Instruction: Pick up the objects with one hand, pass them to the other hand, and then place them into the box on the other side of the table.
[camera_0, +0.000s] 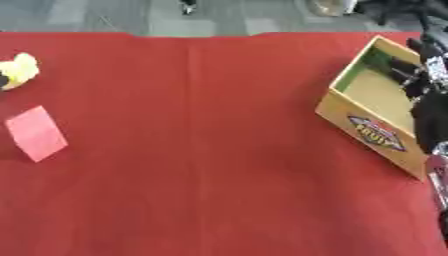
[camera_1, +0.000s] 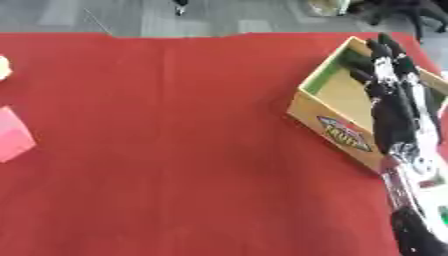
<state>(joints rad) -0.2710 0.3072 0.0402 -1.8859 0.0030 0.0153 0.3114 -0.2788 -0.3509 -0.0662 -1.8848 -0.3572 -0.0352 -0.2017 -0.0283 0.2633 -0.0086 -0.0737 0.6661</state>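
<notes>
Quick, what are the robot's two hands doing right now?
Right hand: open, fingers straight, over the box, holding nothing.
Left hand: not in view.

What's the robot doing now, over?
Right robot hand open over the box, holding nothing. Left robot hand out of view. Yellow toy and pink block wait at far left. Nothing between.

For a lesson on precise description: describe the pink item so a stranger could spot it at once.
Start at the red tablecloth and go to its left edge, far from the cardboard box. The pink cube-shaped block lies there, nearer than the yellow soft toy; unlike the lumpy toy, it is flat-sided and straight-edged.
</notes>
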